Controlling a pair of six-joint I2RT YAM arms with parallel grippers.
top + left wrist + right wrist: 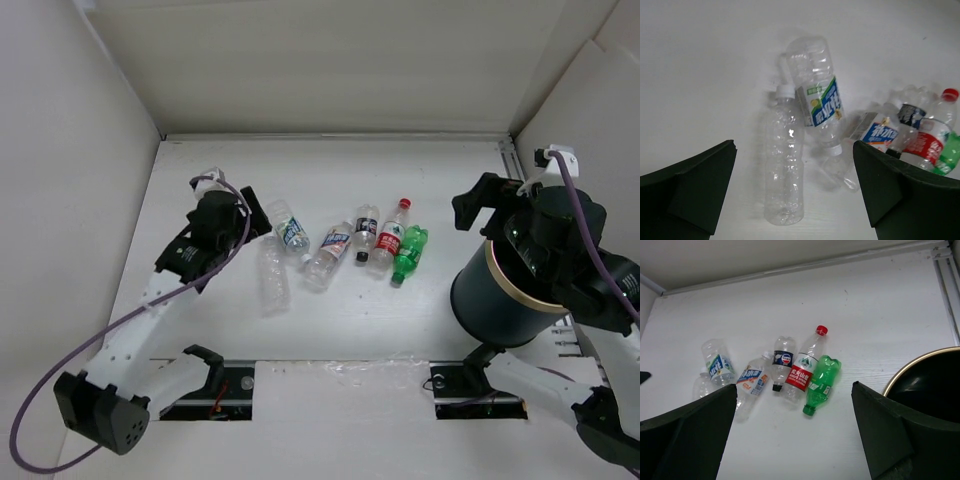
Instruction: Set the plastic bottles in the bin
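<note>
Nearest my bases, at the right of the white bench [350,335], the round dark teal-black bin with a tan rim [505,305] stands upright. All six plastic bottles lie on the bench to its left, outside it. Closest of these is the unlabelled clear bottle with a white cap [273,280], lying with its cap end against the blue, white and green label bottle. Beyond it, in a loose row from left to right: the clear bottle with a blue, white and green label [290,232], the clear bottle with a blue and white label [328,250], the clear dark-label bottle [365,232], the red-label bottle with a red cap [392,240] and the green bottle [410,252]; the last three lie touching. My left tool [794,145] hangs over the two leftmost bottles, fingers wide apart, gripping nothing. My right tool [794,386] hangs above the bin's far-left edge, fingers likewise wide apart and unloaded.
</note>
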